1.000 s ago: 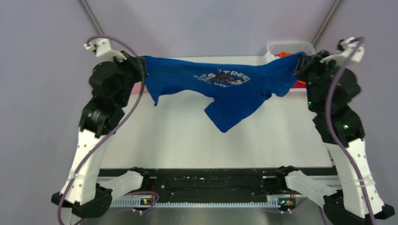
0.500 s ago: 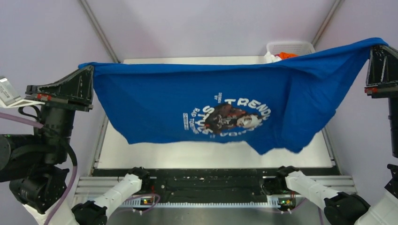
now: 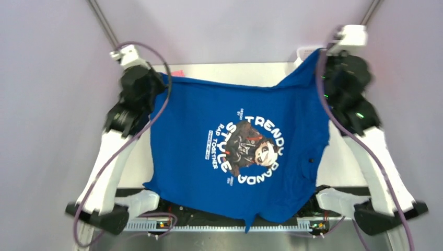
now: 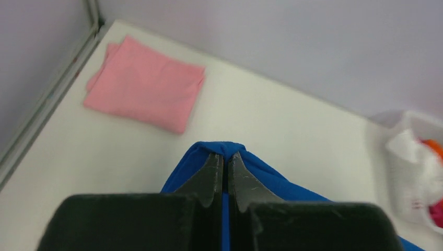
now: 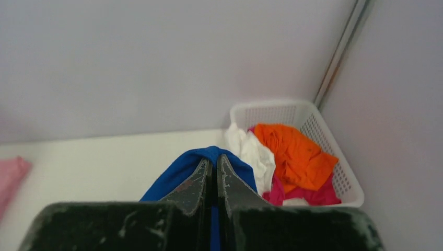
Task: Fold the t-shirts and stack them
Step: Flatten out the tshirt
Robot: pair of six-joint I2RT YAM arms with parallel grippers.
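The royal blue t-shirt [image 3: 235,151] with a round white-lettered cartoon print hangs spread between both grippers, its hem reaching the near edge. My left gripper [image 3: 163,79] is shut on its far left corner [image 4: 225,151]. My right gripper [image 3: 319,53] is shut on its far right corner [image 5: 213,155], held higher. A folded pink t-shirt [image 4: 146,83] lies at the table's far left corner. Orange [image 5: 292,149], white [image 5: 253,151] and magenta [image 5: 308,194] t-shirts lie crumpled in the basket.
A white plastic mesh basket [image 5: 334,151] stands at the far right corner of the table [image 4: 271,125], close beside my right gripper. Metal frame posts [image 5: 339,52] rise at the back corners. Walls close in on both sides.
Both arms swung down from higher up. The blue shirt went from stretched high and wide to hanging forward, print facing up.
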